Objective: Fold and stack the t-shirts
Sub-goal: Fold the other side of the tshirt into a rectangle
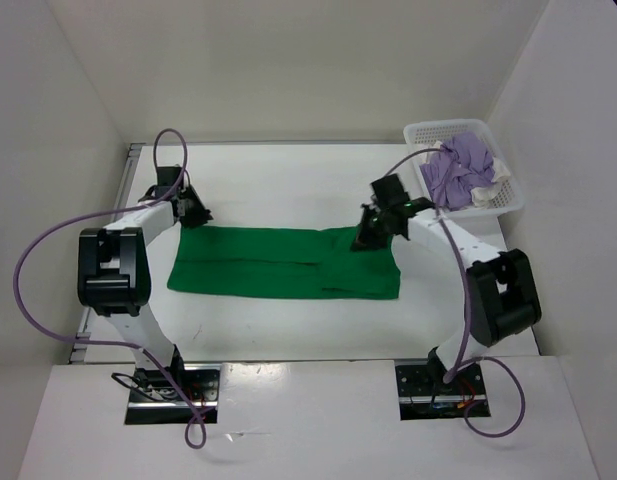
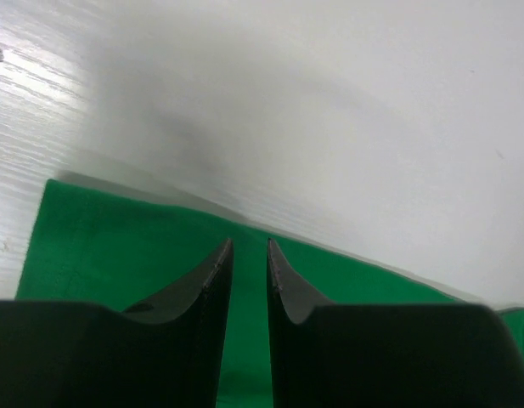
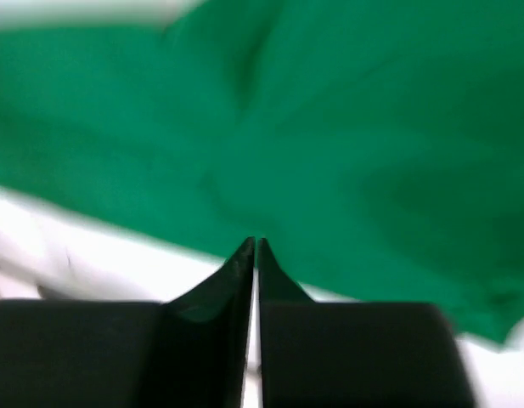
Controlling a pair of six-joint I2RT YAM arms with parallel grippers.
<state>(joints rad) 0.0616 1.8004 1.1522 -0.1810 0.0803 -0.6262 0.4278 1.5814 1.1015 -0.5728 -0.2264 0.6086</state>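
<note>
Although the green shirt (image 1: 283, 263) lies flat on the table (image 1: 288, 180) as a long, even band, the job looks to be in its early part. A crease or a meeting of edges runs along the band's length, so I judge that at least one lengthwise fold is done. No sleeves stick out from it. It is not yet brought down to a compact packet, and nothing is stacked on it or beside it.

Past the green shirt's far right corner stands the basket (image 1: 420, 130), and in it a purple shirt (image 1: 458, 170) sits crumpled with a white one (image 1: 493, 180) bunched against its right side. Both look unfolded, so two of the three garments have all their folding left, and the stacking too.

At the green shirt's far left corner the left gripper (image 1: 193, 210) hangs low. Its wrist view shows the fingers (image 2: 212, 280) apart by a narrow gap, their tips right at the cloth's far edge, with nothing caught between them that I can see, so I read it as released. Over the green shirt's far right corner is the right gripper (image 1: 373, 232). Its own view is blurred, and its fingers stand almost together with only a hairline slit, so whether they pinch cloth or have let go I cannot tell.

Likely next is a crosswise fold of the band, end to end.
</note>
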